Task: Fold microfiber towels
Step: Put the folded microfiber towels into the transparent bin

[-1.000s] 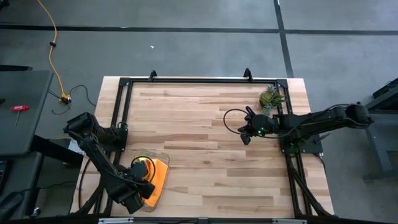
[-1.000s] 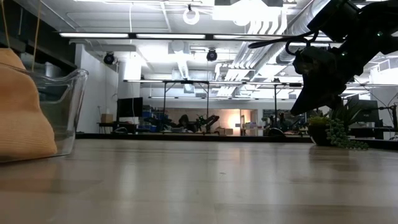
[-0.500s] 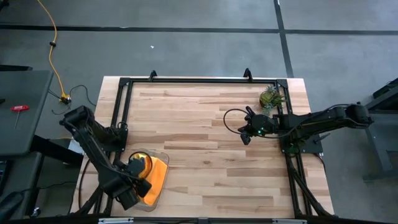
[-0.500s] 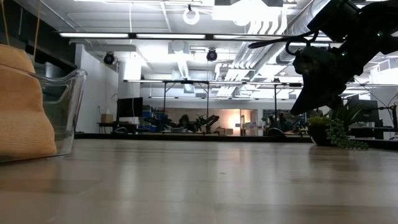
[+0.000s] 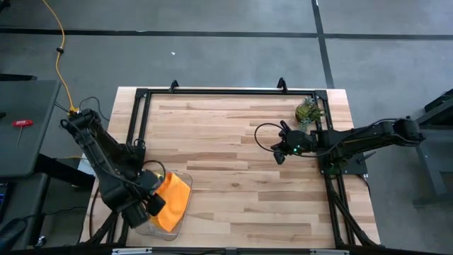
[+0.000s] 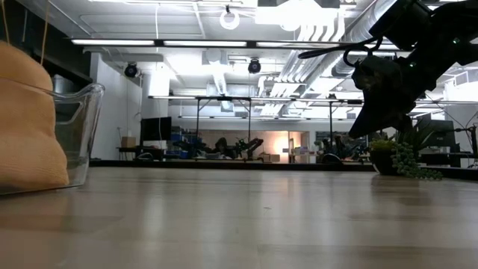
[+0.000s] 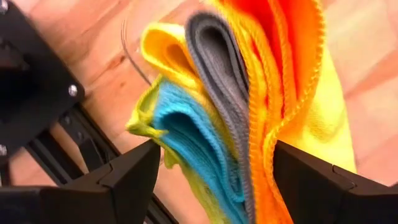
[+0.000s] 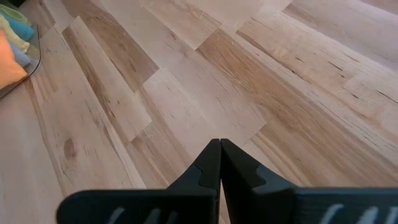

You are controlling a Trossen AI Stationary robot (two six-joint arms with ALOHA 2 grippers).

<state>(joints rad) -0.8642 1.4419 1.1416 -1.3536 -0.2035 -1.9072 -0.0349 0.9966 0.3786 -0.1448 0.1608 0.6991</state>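
Microfiber cloth, plush and limp, fills the clear plastic tray at the near-left corner of the wooden surface. The microfiber towels stand bunched on edge in it, packed side by side: the orange towel, a yellow towel, the grey towel, a teal towel and a lime green towel whose hem peeks out low at the side. Each shows a stitched, slightly ribbed border and a fuzzy nap.

I judge them very light, soft and floppy, with nothing fragile about them. They should sag and drape once lifted, and the nap would likely cling to its neighbours, so a pinch could drag two out together. The best hold looks like one exposed folded ridge, the grey or the orange one, taken near a corner so that a single layer comes free.

The left pincer hangs just over the bundle with its dark fingers spread wide either side of the teal and grey folds, holding nothing. From above only orange shows, beside the left arm. The right pincer waits well apart, above bare boards near a small green plant at the far right, fingers pressed together and empty.
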